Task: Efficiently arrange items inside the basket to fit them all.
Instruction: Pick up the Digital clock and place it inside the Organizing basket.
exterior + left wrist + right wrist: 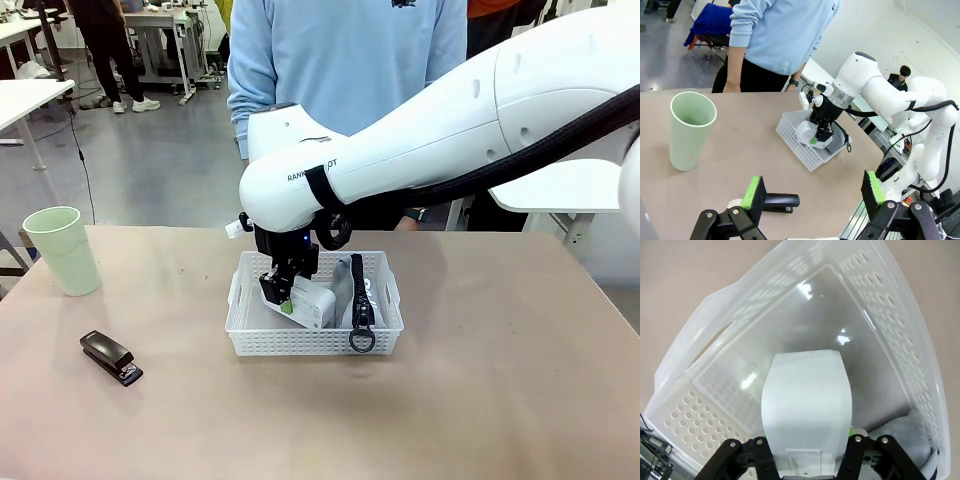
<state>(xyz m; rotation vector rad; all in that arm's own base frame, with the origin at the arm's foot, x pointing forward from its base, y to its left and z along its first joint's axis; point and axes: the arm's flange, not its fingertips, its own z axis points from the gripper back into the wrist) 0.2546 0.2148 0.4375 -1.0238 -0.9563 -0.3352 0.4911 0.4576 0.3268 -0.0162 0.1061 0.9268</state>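
We find the right gripper (285,299), apparently clamped on the white box (318,299) inside the basket (300,345), due to release; left gripper (812,194) gapes empty.

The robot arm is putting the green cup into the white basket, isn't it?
Not the cup: the right tool is holding the white box, down inside the white basket. The green cup stands on the table, off to the basket's left. The front view shows it.
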